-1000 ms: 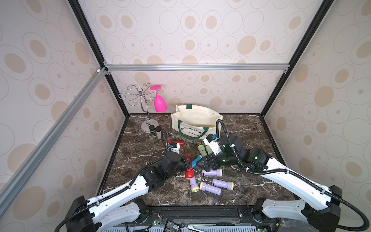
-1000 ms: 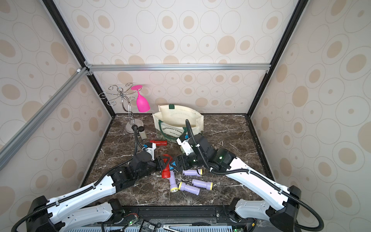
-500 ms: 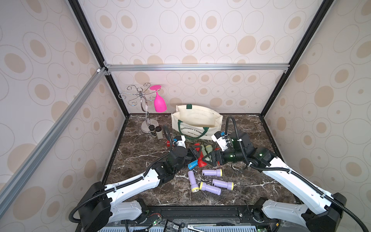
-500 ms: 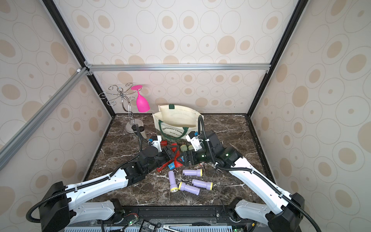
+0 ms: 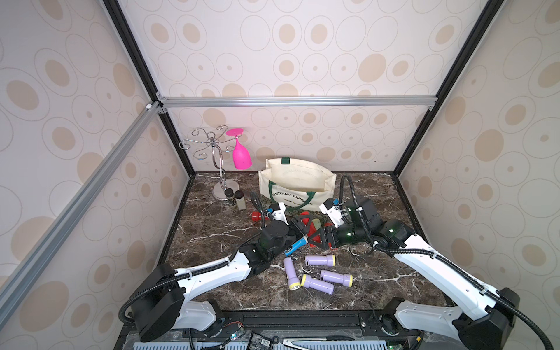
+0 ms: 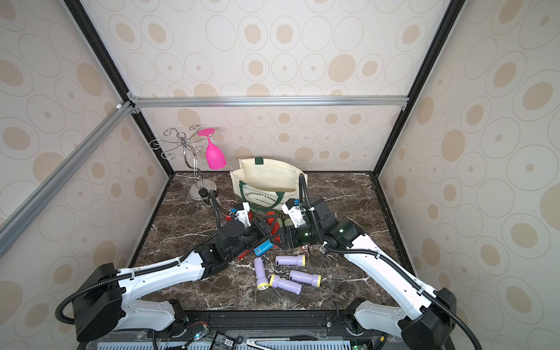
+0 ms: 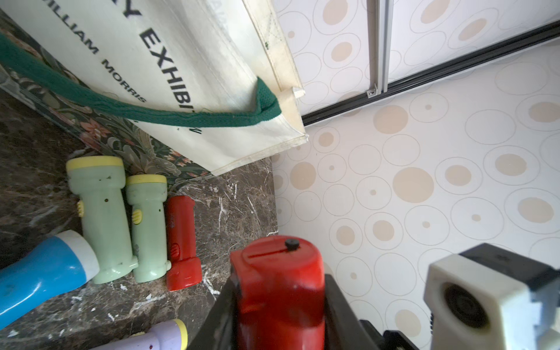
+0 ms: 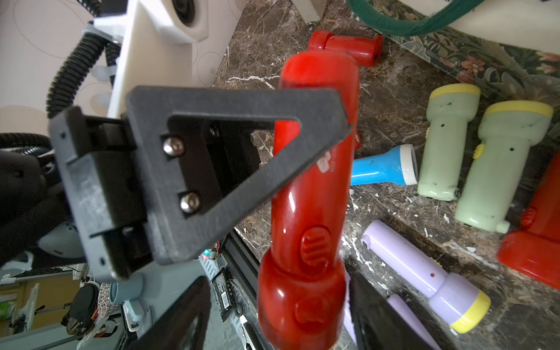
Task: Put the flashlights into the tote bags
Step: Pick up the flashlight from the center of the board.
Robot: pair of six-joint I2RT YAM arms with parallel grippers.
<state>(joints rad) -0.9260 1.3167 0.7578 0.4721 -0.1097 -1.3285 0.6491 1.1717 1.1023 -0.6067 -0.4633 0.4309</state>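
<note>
Both of my grippers are coming together in front of the cream tote bag point(image 5: 298, 181) now, where a second ago they were working apart, low over the pile. My left gripper point(image 7: 277, 327) is clamping a red flashlight point(image 8: 309, 197) by its barrel and holding it clear of the marble table point(image 5: 218, 224). My right gripper point(image 8: 278, 309) is facing it with jaws apart on either side of the flashlight's head, not yet touching it as far as I can see. I am judging the task as barely started: the bag is standing just beyond both grippers, and no flashlight is showing in its mouth. Two pale green flashlights point(image 7: 103, 218) and a blue flashlight point(image 7: 39, 278) are lying beneath my grippers. Four lilac flashlights point(image 5: 319, 260) are lying closer to me, away from the bag. Both arms are stretching low and forward, wrists turning inward toward each other.
</note>
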